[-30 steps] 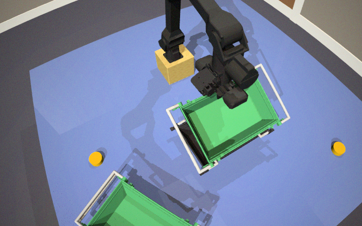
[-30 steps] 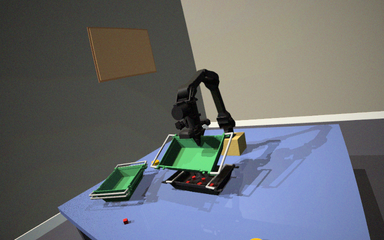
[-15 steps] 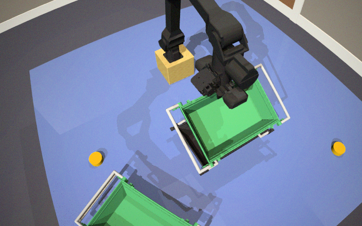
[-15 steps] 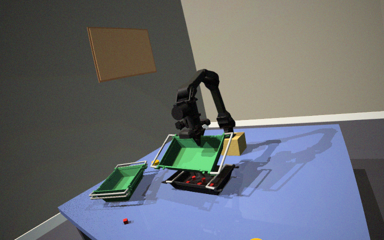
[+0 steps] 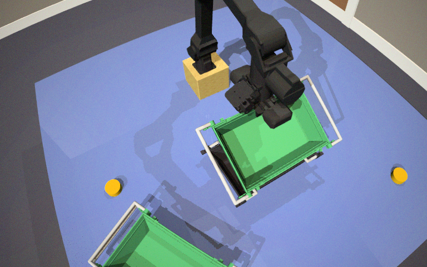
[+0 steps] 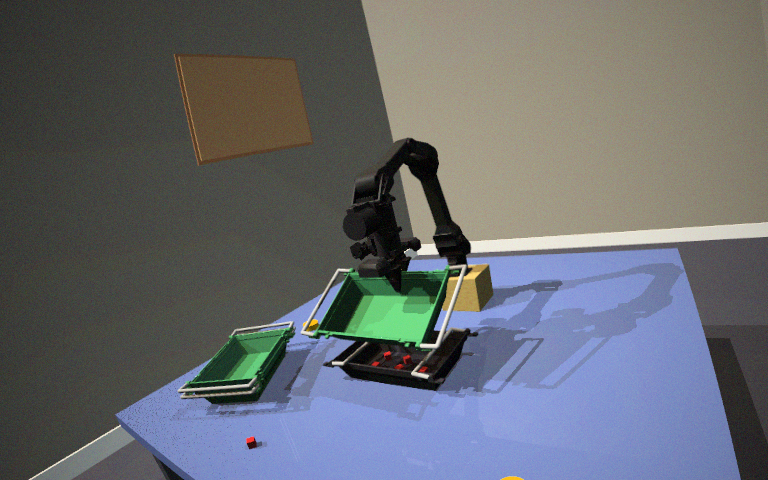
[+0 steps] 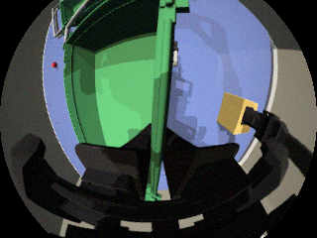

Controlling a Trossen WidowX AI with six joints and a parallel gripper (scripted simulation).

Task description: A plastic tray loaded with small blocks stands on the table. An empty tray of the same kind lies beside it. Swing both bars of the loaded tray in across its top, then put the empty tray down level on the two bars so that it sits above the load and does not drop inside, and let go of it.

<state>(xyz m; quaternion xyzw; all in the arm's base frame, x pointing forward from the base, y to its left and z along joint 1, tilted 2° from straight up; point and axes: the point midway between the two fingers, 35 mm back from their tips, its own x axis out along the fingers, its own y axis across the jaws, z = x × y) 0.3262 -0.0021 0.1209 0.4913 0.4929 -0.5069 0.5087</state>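
Observation:
The loaded black tray (image 5: pixel 226 167) (image 6: pixel 390 382) stands on the table with small red blocks inside. In the exterior view its left wire bar (image 6: pixel 351 354) and right wire bar (image 6: pixel 430 362) lie inward over its top. My gripper (image 6: pixel 399 285) (image 7: pixel 156 127) is shut on one long side wall of the empty green tray (image 5: pixel 271 141) (image 6: pixel 385 316) (image 7: pixel 124 84). The green tray hangs above the black tray and covers most of it in the top view. It tilts, gripped side higher, with its own bars out past its ends. Whether its low edge touches anything below is unclear.
Another green tray (image 5: pixel 160 239) (image 6: pixel 246 362) with wire bars stands to one side. A loose red block (image 6: pixel 251 442) (image 7: pixel 54 64) lies on the table. Yellow discs (image 5: pixel 112 187) (image 5: pixel 398 175) lie farther out. A tan box (image 5: pixel 212 84) (image 6: pixel 470 291) (image 7: pixel 232 113) carries the arm's base.

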